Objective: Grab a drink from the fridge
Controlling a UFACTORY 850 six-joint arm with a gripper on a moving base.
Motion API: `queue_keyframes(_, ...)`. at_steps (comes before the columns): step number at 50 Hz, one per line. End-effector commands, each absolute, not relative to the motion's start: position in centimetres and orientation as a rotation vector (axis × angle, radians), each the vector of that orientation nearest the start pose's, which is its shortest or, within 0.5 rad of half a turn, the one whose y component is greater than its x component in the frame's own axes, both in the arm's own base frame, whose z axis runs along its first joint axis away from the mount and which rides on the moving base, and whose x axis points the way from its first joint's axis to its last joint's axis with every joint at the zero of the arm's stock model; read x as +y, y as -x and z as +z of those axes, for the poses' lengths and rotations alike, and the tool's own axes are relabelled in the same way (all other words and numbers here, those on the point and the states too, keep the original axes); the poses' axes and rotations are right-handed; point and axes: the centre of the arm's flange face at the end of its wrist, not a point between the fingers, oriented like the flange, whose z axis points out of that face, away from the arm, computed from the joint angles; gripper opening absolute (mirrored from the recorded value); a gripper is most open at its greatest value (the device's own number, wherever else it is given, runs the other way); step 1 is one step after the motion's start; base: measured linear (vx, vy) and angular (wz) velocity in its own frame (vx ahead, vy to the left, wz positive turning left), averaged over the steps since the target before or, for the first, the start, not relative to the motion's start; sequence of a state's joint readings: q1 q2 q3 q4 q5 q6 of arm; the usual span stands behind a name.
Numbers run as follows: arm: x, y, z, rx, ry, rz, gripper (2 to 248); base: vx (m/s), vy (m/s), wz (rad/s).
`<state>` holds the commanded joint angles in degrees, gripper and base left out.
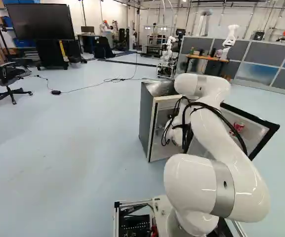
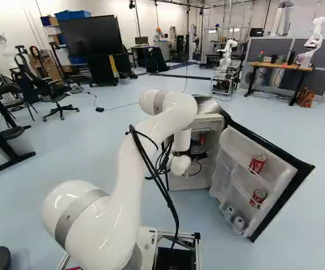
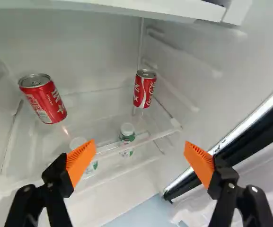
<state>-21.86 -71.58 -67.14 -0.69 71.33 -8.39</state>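
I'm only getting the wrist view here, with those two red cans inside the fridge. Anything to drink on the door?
Observer: Yes. The right base view shows an upper red can and a lower red can on the inside of the fridge door.

Operator: Anything underneath those two?

Observer: Two pale, round-topped containers sit side by side near the foot of the door. I can't tell what they hold.

Operator: Where are my cables?

Observer: In the left base view, black cables loop out from the arm, across the view of the fridge's opening. I can't tell whether they touch it.
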Motion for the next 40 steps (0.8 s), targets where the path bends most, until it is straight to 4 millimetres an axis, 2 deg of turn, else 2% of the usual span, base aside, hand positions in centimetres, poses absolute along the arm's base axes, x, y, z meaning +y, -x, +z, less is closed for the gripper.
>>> queue_keyframes(20,-21.1,-52.88,1.56,0.322,2.867,-1.843,247,0.069,0.002,0.0)
queue_keyframes(40,-21.11,-52.91,1.39,0.321,2.862,-1.852,247,0.003,0.0,-0.001)
